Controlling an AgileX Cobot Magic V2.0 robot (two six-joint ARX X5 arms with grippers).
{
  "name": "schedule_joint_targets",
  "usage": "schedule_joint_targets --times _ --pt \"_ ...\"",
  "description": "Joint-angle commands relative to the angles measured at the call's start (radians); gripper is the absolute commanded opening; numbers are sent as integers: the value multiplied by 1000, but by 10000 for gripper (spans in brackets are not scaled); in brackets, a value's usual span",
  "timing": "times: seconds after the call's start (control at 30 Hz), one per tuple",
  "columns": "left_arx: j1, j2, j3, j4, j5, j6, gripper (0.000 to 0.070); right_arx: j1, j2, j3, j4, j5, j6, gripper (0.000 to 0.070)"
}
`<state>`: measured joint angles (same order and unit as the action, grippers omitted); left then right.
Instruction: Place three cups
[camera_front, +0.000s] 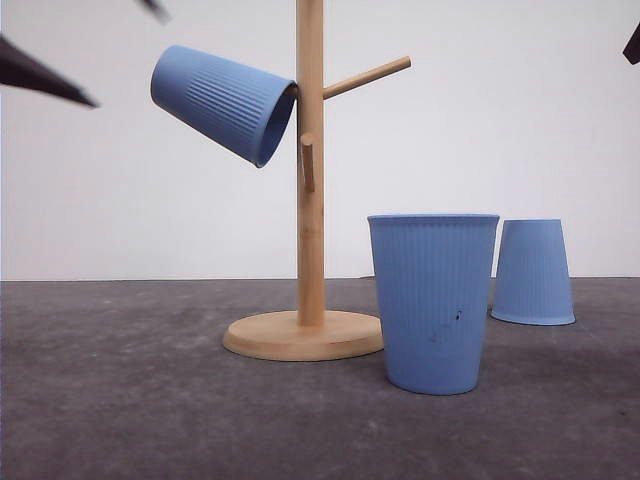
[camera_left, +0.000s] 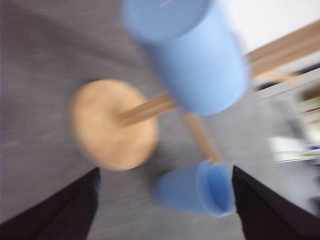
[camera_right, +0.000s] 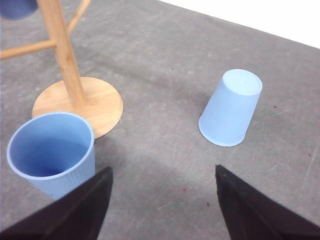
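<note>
Front view: three cups (camera_front: 433, 300), one rack (camera_front: 309, 170)

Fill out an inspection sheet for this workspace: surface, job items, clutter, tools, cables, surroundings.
Surface: dark grey table, bare apart from the items below.
Job items: hung cup mouth-first on a peg of the wooden rack, tilted; upright cup, dark specks on its side, standing by the rack base; upside-down cup further back to the right.
Clutter: nothing seen.
Tools: left tool open, empty, to the left of the rack, picture blurred; right tool open, empty, over the table between the upright and upside-down cups.
Cables: nothing seen.
Surroundings: plain white wall behind the table.
</note>
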<state>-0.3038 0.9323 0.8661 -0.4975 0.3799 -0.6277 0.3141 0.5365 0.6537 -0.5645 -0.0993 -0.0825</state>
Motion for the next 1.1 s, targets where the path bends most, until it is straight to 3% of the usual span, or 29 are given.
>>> schedule_joint_targets --times 0.0,0.2,0.3,0.4,0.53,0.7,0.9,1.07 --pt "4 -14 8 -66 -48 169 434 5 2 10 6 -1 3 412" --pt "32 -90 -5 -173 -150 315 434 2 10 10 -11 1 160 413" --pt "57 -122 -36 -166 -153 354 434 -12 45 20 -15 -1 253 413" --pt "80 -138 -71 -162 -153 368 434 -44 121 53 -17 -3 289 413" --pt "94 -139 -81 -169 -176 373 434 -102 274 142 -21 -11 285 414" --pt "94 -139 -81 -164 -178 373 434 -179 508 284 -18 -86 245 420" --pt "94 -139 -81 -169 -178 373 434 -228 782 475 -9 -113 173 555" --pt "94 -139 -81 -186 -178 373 434 -241 974 626 -4 -113 128 577"
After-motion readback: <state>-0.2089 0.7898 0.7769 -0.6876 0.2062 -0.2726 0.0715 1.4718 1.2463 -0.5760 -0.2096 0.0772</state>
